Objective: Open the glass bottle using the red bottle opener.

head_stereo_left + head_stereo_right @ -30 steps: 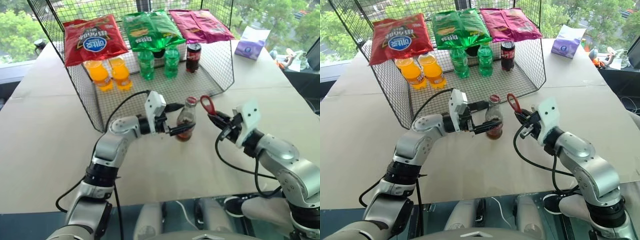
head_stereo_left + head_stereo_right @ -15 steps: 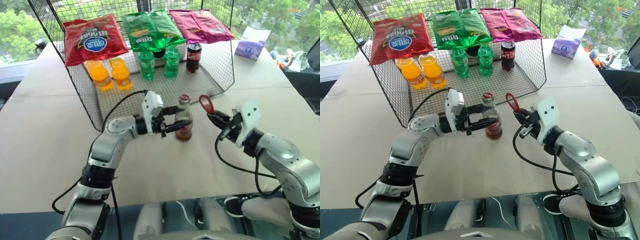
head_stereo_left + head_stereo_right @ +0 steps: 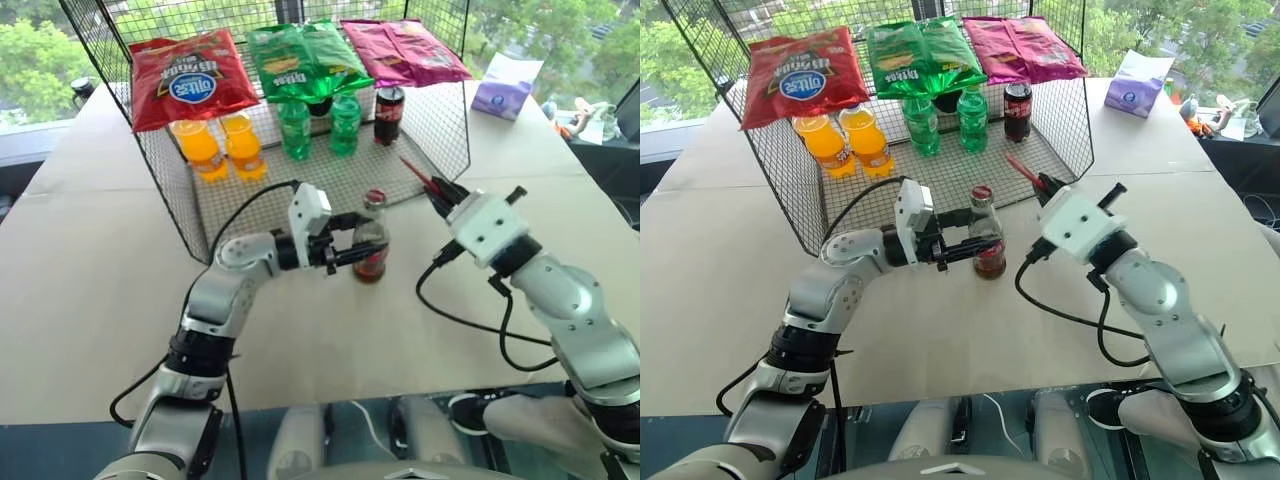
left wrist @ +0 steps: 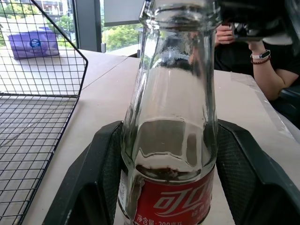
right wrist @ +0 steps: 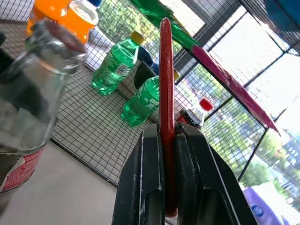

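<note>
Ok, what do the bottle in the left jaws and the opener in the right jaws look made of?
Glass bottle: clear, glossy glass; you see through it to the dark cola, with sharp reflections, and the red label looks printed or wrapped on. Red bottle opener: thin, flat and rigid with a smooth red sheen, probably painted or coated metal, though plastic can't be ruled out.

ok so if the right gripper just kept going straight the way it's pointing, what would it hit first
Probably the wire basket. The right gripper, shut on the red bottle opener, points up and away past the glass bottle, toward the basket's mesh near the dark cola bottle. Depth is uncertain.
</note>
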### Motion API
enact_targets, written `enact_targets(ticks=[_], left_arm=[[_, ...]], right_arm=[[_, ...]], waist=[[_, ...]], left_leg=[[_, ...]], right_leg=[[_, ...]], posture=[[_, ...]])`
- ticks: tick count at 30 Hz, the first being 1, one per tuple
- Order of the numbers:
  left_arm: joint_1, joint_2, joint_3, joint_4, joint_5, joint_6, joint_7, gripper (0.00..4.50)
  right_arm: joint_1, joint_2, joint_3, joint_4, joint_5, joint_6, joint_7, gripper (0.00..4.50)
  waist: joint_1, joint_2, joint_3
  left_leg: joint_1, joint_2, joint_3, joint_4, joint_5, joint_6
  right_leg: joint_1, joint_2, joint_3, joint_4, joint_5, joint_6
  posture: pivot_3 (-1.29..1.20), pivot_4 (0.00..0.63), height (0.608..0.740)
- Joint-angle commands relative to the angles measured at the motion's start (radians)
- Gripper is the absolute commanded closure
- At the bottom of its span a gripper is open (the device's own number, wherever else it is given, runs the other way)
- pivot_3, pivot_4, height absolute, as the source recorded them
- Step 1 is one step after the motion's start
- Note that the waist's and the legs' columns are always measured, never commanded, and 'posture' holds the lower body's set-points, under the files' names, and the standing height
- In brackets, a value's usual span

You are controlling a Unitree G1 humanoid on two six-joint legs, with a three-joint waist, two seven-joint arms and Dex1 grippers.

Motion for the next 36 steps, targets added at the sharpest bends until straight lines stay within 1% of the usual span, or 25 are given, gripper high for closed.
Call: enact_targets(ticks=[1,5,8,12,18,24,28,34,35,36], left_arm=[[-0.038,-0.013,0.000,-0.041,-0.021,0.014,0.002,2.24],[-0.052,-0.012,0.006,-0.037,-0.022,0.031,-0.001,2.24],[-0.053,-0.011,0.008,-0.031,-0.023,0.037,-0.005,2.24],[-0.052,-0.005,0.008,-0.021,-0.020,0.032,-0.017,2.24],[-0.047,0.004,-0.001,-0.002,-0.009,0.008,-0.046,2.24],[-0.053,-0.002,-0.006,0.027,0.002,-0.019,-0.062,2.24],[-0.056,-0.006,-0.010,0.027,0.006,-0.022,-0.063,2.24],[-0.053,-0.024,0.013,0.010,-0.018,-0.006,-0.045,2.24],[-0.055,-0.031,0.018,0.005,-0.022,-0.004,-0.039,1.74],[-0.058,-0.039,0.022,-0.001,-0.028,-0.001,-0.033,1.14]], right_arm=[[0.009,0.015,0.050,0.043,-0.134,-0.128,-0.033,4.50],[0.041,0.047,0.085,0.076,-0.237,-0.214,-0.050,4.50],[0.072,0.076,0.087,0.079,-0.292,-0.259,-0.076,4.50],[0.093,0.130,0.067,0.066,-0.355,-0.266,-0.094,4.50],[0.097,0.171,0.108,0.124,-0.458,-0.286,-0.084,4.50],[0.097,0.215,0.147,0.219,-0.544,-0.325,-0.107,4.50],[0.106,0.215,0.129,0.227,-0.577,-0.337,-0.112,4.50],[0.135,0.187,0.090,0.210,-0.584,-0.344,-0.091,4.50],[0.138,0.185,0.086,0.209,-0.581,-0.345,-0.090,4.50],[0.140,0.183,0.082,0.208,-0.579,-0.345,-0.088,4.50]], waist=[[0.000,0.000,0.000],[0.000,0.000,0.000],[0.000,0.000,0.000],[-0.001,0.000,0.000],[-0.001,0.000,0.000],[-0.001,0.000,-0.002],[-0.002,0.000,-0.002],[-0.002,0.001,-0.003],[-0.002,0.001,-0.003],[-0.001,0.001,-0.003]], left_leg=[[0.000,0.000,0.000,0.000,0.000,0.000],[0.000,0.000,0.000,0.001,0.000,0.000],[0.000,0.000,0.000,0.002,0.000,0.000],[0.001,0.000,-0.001,0.002,0.000,0.000],[0.001,0.000,-0.001,0.003,0.000,0.000],[0.007,0.000,-0.001,0.004,0.000,0.000],[0.017,0.001,-0.001,0.003,0.000,0.000],[0.018,0.001,-0.001,0.004,0.000,0.000],[0.018,0.001,-0.001,0.004,0.000,0.000],[0.018,0.001,-0.002,0.003,0.000,0.000]], right_leg=[[0.000,0.000,0.000,0.000,0.000,0.000],[0.000,0.000,0.000,0.000,0.000,0.000],[0.001,0.000,0.000,0.001,0.000,0.000],[0.002,0.000,-0.001,0.001,0.000,0.000],[0.003,0.000,-0.001,0.001,0.000,0.000],[0.008,0.000,-0.001,0.001,-0.002,-0.004],[0.017,0.000,-0.001,0.001,-0.003,-0.004],[0.019,0.000,-0.001,0.001,-0.003,-0.004],[0.019,0.000,-0.001,0.001,-0.003,-0.004],[0.019,0.000,-0.001,0.001,-0.003,-0.004]], posture=[[0.00,0.150,0.740],[0.00,0.150,0.740],[0.00,0.150,0.740],[0.00,0.150,0.740],[0.00,0.150,0.740],[0.00,0.150,0.740],[0.00,0.150,0.740],[0.00,0.150,0.740],[0.00,0.150,0.740],[0.00,0.150,0.740]])
